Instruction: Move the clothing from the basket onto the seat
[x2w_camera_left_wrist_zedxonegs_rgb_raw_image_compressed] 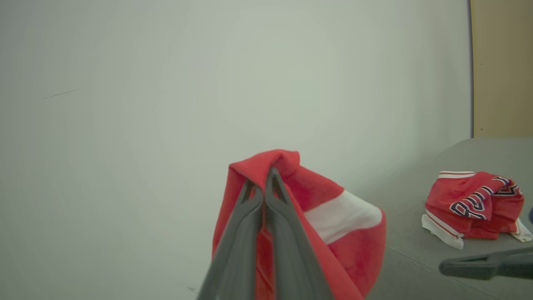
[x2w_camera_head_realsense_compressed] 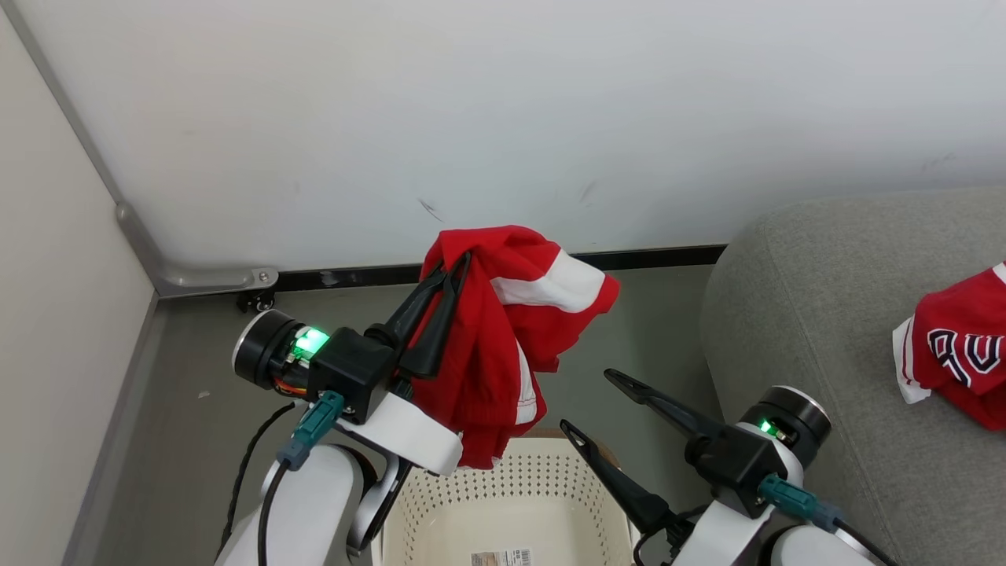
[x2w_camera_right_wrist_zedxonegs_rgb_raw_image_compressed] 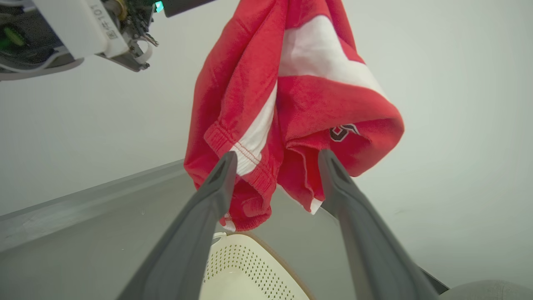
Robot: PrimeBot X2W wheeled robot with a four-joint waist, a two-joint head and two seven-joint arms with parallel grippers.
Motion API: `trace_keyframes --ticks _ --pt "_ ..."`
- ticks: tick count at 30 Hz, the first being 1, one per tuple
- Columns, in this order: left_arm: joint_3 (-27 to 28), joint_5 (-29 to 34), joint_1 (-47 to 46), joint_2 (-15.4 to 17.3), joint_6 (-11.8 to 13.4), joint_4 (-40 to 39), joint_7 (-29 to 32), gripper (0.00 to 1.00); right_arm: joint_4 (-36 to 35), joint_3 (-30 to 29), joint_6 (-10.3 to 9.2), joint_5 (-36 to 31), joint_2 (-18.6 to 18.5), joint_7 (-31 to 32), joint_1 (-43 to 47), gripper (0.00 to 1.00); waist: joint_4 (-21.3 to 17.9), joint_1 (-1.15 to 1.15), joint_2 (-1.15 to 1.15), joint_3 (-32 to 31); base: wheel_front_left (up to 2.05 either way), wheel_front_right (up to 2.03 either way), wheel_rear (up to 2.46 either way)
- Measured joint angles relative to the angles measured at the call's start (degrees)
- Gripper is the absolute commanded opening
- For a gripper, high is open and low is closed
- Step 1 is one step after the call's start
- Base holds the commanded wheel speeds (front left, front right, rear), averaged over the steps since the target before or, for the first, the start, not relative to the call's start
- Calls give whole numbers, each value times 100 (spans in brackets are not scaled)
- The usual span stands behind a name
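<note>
Left gripper (x2w_camera_head_realsense_compressed: 452, 263) clamped on red jersey (x2w_camera_head_realsense_compressed: 511, 330) hanging above basket (x2w_camera_head_realsense_compressed: 503, 487), whose near end was cut off | right gripper (x2w_camera_head_realsense_compressed: 587, 401) spread, empty | second jersey (x2w_camera_head_realsense_compressed: 963, 346) on seat (x2w_camera_head_realsense_compressed: 825, 314), away from its corner, partly cropped.

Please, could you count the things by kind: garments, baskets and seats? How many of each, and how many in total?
Red garments: 2, the held garment in the shut left hand, the other garment on the seat
Baskets: 1, the basket
Seats: 1
Total: 4
</note>
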Motion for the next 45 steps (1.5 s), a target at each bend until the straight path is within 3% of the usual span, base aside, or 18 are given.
trace_keyframes --ticks 25,37,38,39,40,41,42,43,45 --pt "-538 99 -60 -165 -154 -127 212 0 844 1311 4 1351 -60 300 -1133 100 254 0 0 -8 0 0 0" --pt "-700 89 -179 -205 -197 -220 264 0 1402 1590 2 1675 -12 298 -1730 100 373 0 0 51 0 0 0" --pt "-705 87 -179 -209 -197 -221 264 0 1419 1644 2 1715 8 296 -1768 98 380 0 0 58 0 0 0" --pt "-706 86 -179 -208 -197 -220 264 0 1469 1702 3 1748 30 293 -1816 49 386 0 0 65 0 0 0" --pt "-710 69 -179 -212 -198 -221 269 0 1518 1769 2 1773 68 290 -1861 37 393 0 0 73 0 0 0" --pt "-712 33 -179 -215 -201 -220 270 0 1557 1844 2 1784 99 289 -1900 14 399 0 0 82 0 0 0" --pt "-711 24 -179 -214 -201 -215 271 0 1583 1909 3 1788 123 279 -1950 14 403 0 0 91 0 0 0" --pt "-711 24 -179 -216 -201 -213 272 0 1596 1961 3 1789 138 260 -1987 0 408 0 0 100 0 0 0" --pt "-704 10 -179 -216 -200 -188 305 0 1651 2069 3 1812 157 226 -2069 0 411 0 0 119 0 0 0"
